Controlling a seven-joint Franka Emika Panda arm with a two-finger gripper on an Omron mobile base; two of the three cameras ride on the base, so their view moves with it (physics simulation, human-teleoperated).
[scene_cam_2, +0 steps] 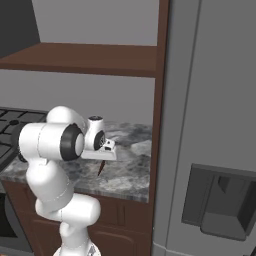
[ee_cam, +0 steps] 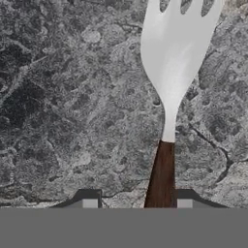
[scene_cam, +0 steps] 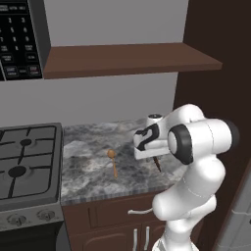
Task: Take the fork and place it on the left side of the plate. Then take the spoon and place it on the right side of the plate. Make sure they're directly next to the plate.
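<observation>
The fork (ee_cam: 174,58) lies on the marbled counter, silver tines far from the hand and dark brown handle running back between my fingertips (ee_cam: 88,199). My gripper (ee_cam: 137,199) straddles that handle, jaws apart, the right tip close to it and the left one a gap away. From the base views the handle (scene_cam: 157,163) pokes out under the lowered hand (scene_cam_2: 100,147). The orange-tan spoon (scene_cam: 112,162) rests on the counter left of the fork, bowl away from the front edge. The plate is out of view.
A gas stove (scene_cam: 24,162) borders the counter (scene_cam: 88,171) on the left, under a microwave (scene_cam: 19,39). A brown shelf (scene_cam: 127,59) hangs above. A tall brown panel and grey fridge (scene_cam_2: 215,125) close off the right side.
</observation>
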